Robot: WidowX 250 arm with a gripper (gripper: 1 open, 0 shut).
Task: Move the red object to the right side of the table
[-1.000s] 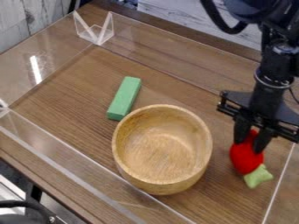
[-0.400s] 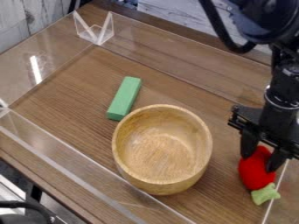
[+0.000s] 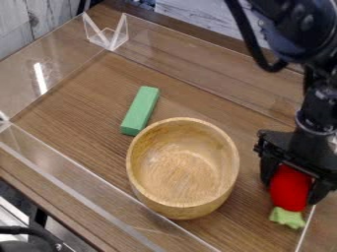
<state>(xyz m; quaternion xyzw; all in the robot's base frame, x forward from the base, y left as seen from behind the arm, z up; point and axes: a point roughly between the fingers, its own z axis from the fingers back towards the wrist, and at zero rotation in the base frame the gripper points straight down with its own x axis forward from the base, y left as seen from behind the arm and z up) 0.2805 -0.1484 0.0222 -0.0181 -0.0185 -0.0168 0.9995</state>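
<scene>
The hand (image 3: 294, 185) has sunk toward the bench (image 3: 79, 108) and its jaws still hold the red object (image 3: 289, 190) at the bench's right edge, so the placing is not yet done.

The room is evenly and fairly brightly lit from above, casting only soft, short shadows beside the wooden bowl (image 3: 183, 165) and green block (image 3: 140, 109). White glare streaks the clear acrylic walls (image 3: 46, 74) along the bench (image 3: 198, 84). The picture is small, grainy and slightly soft throughout.
</scene>
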